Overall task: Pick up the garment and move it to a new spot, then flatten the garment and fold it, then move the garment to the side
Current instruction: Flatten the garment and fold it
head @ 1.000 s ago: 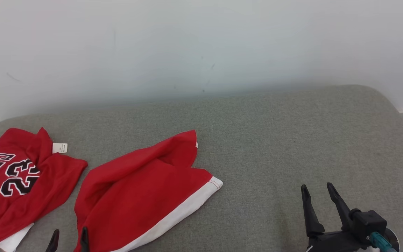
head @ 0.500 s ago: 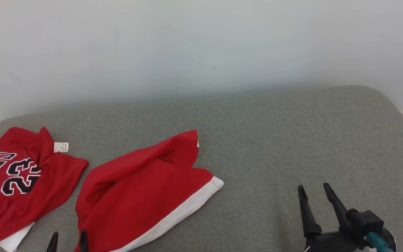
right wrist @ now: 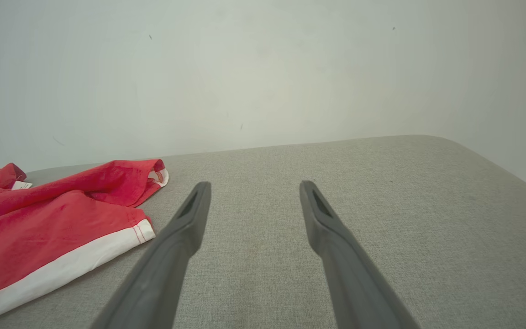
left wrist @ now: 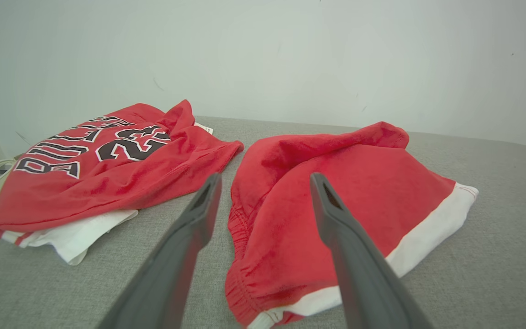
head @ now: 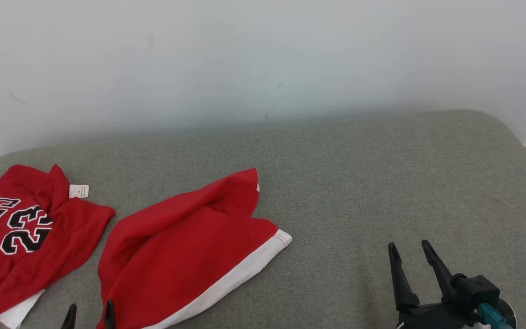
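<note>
A crumpled red garment (head: 185, 256) with a white band along one edge lies on the grey padded surface (head: 359, 183), left of centre. My left gripper (head: 89, 311) is open at the garment's near-left corner. In the left wrist view its fingers (left wrist: 265, 178) straddle the garment's (left wrist: 359, 192) gathered edge from above, without touching it. My right gripper (head: 408, 246) stands open over bare surface to the right, well apart from the cloth. In the right wrist view it (right wrist: 255, 185) holds nothing, and the garment (right wrist: 39, 228) lies far left.
A red jersey (head: 21, 237) with black and white lettering and a white tag lies at the far left, beside the garment (left wrist: 107, 169). A white wall (head: 263, 59) backs the surface. The surface's rounded right edge is at the far right.
The right gripper has drifted slightly left and nearer. The picture has shifted a little. Both pieces of cloth lie as before.
</note>
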